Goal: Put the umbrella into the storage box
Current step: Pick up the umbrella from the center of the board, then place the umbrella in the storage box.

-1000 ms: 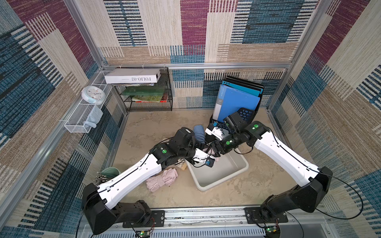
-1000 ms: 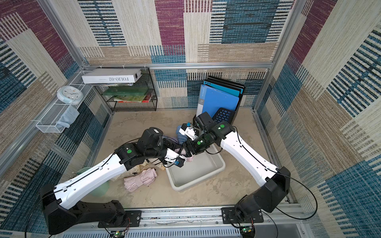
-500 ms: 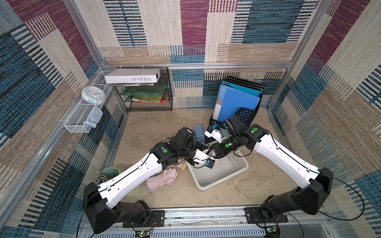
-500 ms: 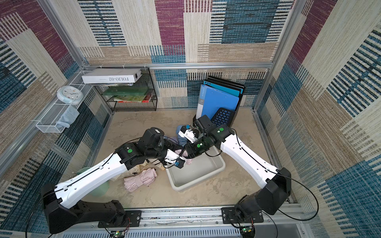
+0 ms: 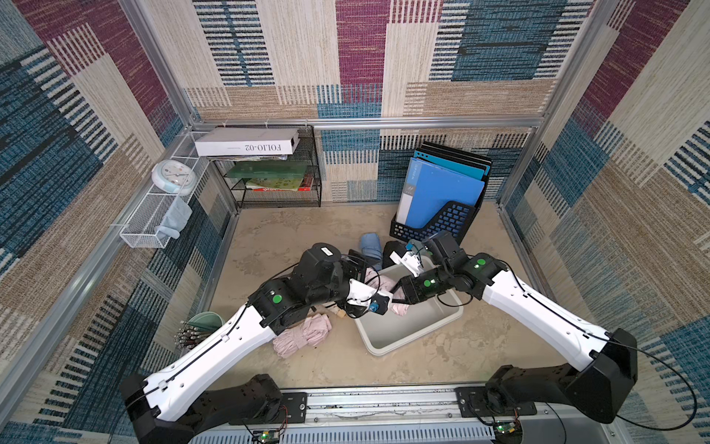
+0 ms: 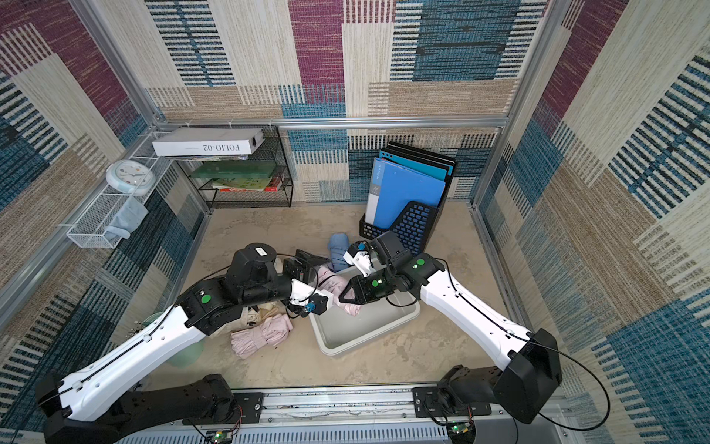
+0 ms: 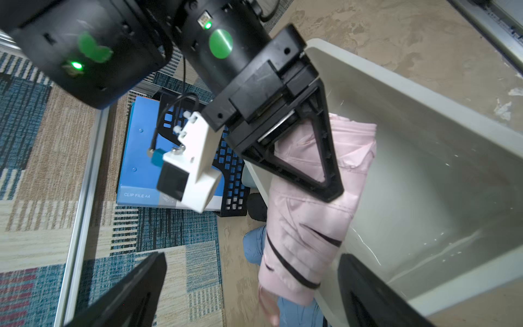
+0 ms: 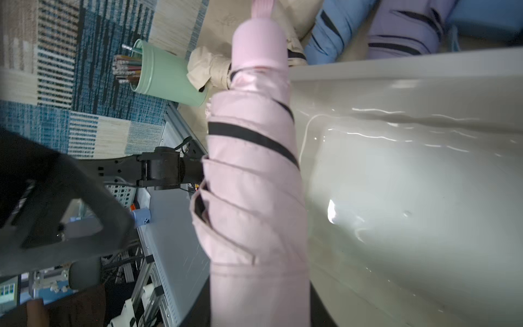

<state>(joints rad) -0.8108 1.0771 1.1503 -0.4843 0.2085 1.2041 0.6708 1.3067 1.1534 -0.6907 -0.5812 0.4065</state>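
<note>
The umbrella (image 5: 378,282) is pink, folded, with black trim. It slants over the far left rim of the off-white storage box (image 5: 403,342). In the right wrist view my right gripper (image 8: 259,311) is shut on the umbrella (image 8: 254,184), whose handle end points away over the rim. In the left wrist view my left gripper (image 7: 252,271) is open, and the umbrella's handle end (image 7: 297,254) hangs between its spread fingers, clear of both. The right gripper (image 7: 311,158) clamps the canopy end over the box's inside (image 7: 424,175). In a top view the two grippers meet over the box's far left part.
Several other folded umbrellas lie left of and behind the box: pink (image 5: 303,334), beige (image 8: 209,68), blue (image 5: 370,246) and purple (image 8: 404,31). A green cup of pencils (image 5: 203,321) stands at the left. A black file holder with blue folders (image 5: 438,215) stands behind the box. A wire shelf (image 5: 276,180) is at the back.
My right gripper has shut on the umbrella. My left gripper has opened wide and let it go. My left arm has drawn back up and to the left, and my right has come down a little.
</note>
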